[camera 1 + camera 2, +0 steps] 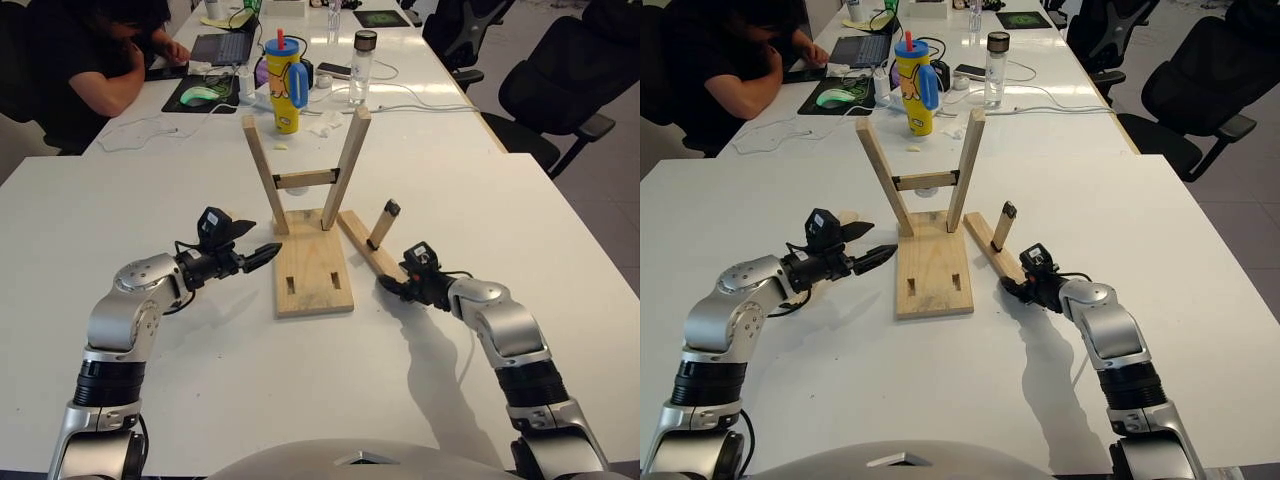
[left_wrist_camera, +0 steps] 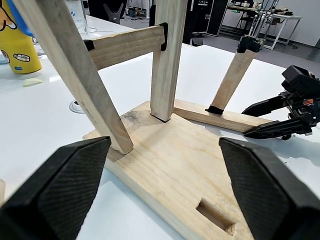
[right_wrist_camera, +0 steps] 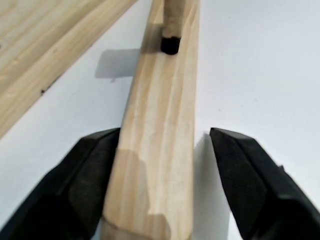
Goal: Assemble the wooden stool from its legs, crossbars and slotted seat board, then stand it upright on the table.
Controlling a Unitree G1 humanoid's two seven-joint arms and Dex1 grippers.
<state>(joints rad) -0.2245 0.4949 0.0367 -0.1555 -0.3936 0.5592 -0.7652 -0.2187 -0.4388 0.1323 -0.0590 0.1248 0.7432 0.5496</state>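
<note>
Fingers [image 3: 87, 175] of the right gripper [image 1: 388, 285] stand spread to either side of the near end of a loose leg [image 3: 160, 115], which lies flat on the white table [image 1: 500, 220]. We see one pad right against the wood and a sliver of table between the wood and the other pad, so the leg sits between the fingers without being pinched. Across from it, the left gripper [image 1: 262, 240] hangs well above the table with its two black pads [image 2: 65, 185] wide apart and nothing between them. It points at the left edge of the seat board [image 1: 312, 268] and stays apart from it. The seat board lies flat in the middle of the table, between the two grippers, with two empty slots [image 1: 290, 285] facing up in its near half. The loose leg runs away from the right gripper on a slant, and its far end lies just beside the board's right edge. A short crossbar [image 1: 383, 224] with a dark tip rises tilted from the middle of that leg. At the far end of the board, two standing legs [image 1: 264, 172] rise from it and lean apart toward their tops, joined partway up by a crossbar [image 1: 305, 180]. Beyond them, on a second table [image 1: 440, 90], we see a yellow tumbler [image 1: 284, 90], a clear bottle [image 1: 361, 68] and a laptop [image 1: 222, 47].
</note>
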